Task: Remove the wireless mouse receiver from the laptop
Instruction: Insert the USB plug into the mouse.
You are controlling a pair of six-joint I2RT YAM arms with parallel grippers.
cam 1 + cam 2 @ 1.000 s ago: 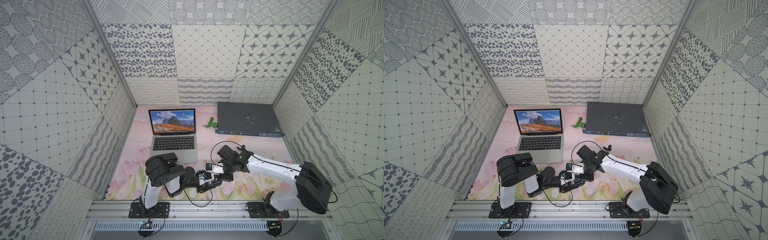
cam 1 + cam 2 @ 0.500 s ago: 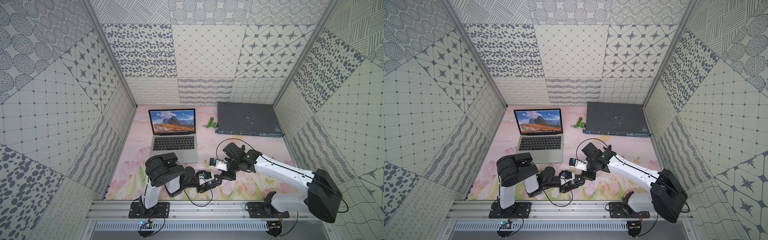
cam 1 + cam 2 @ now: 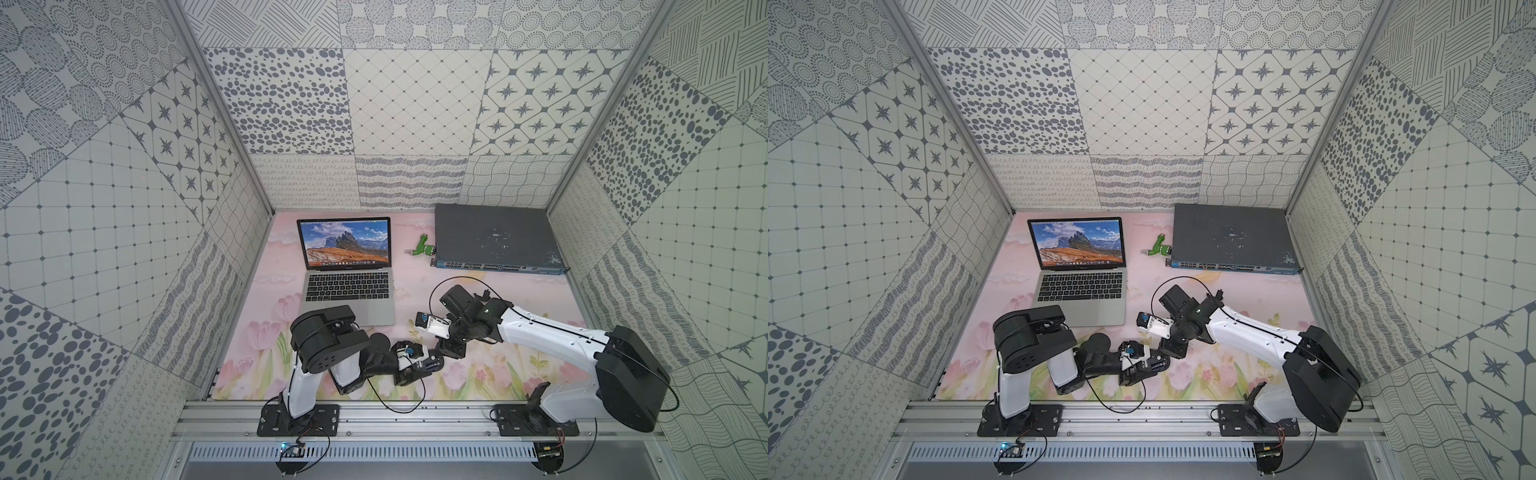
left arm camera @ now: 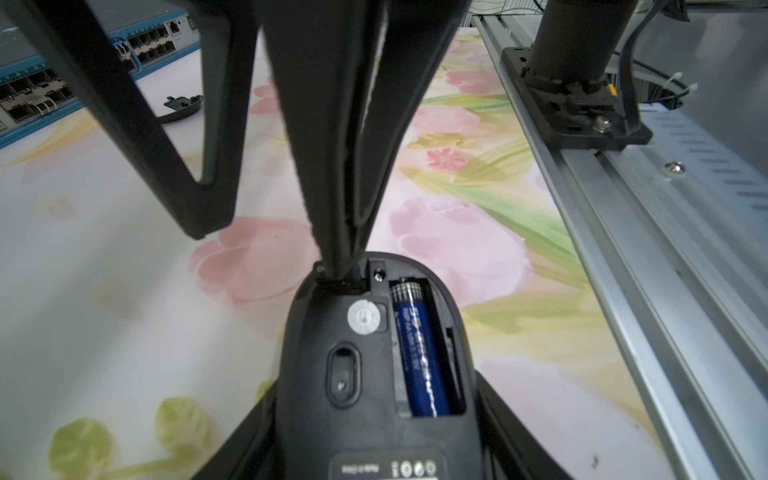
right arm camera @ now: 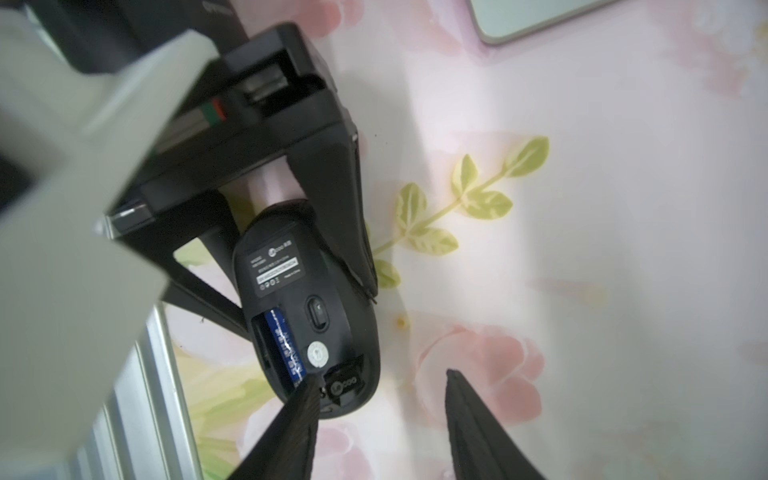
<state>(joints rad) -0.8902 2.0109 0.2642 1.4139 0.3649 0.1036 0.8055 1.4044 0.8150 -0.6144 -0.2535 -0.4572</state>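
Note:
My left gripper (image 4: 374, 386) is shut on a black mouse (image 4: 365, 374), held underside up low over the mat (image 3: 430, 365). Its battery bay is uncovered and shows a blue battery (image 4: 419, 353). The wireless mouse receiver (image 5: 347, 384), a small black nub with a logo, sits in a slot at the mouse's end. My right gripper (image 5: 380, 376) is open. One of its fingertips (image 5: 309, 384) touches the mouse right beside the receiver, and the other stands clear over the mat. The laptop (image 3: 349, 291) is open at the back left, a little apart from both grippers.
A dark grey network switch (image 3: 494, 237) fills the back right, with a green stick (image 3: 424, 249) lying beside it. A loose black battery cover (image 4: 178, 106) lies on the flowered mat. The metal rail (image 4: 623, 208) runs along the front edge, close to the mouse.
My right arm swung slightly to the right and came back to the mouse's end, with its jaws a little narrower. The left arm kept still with the mouse.

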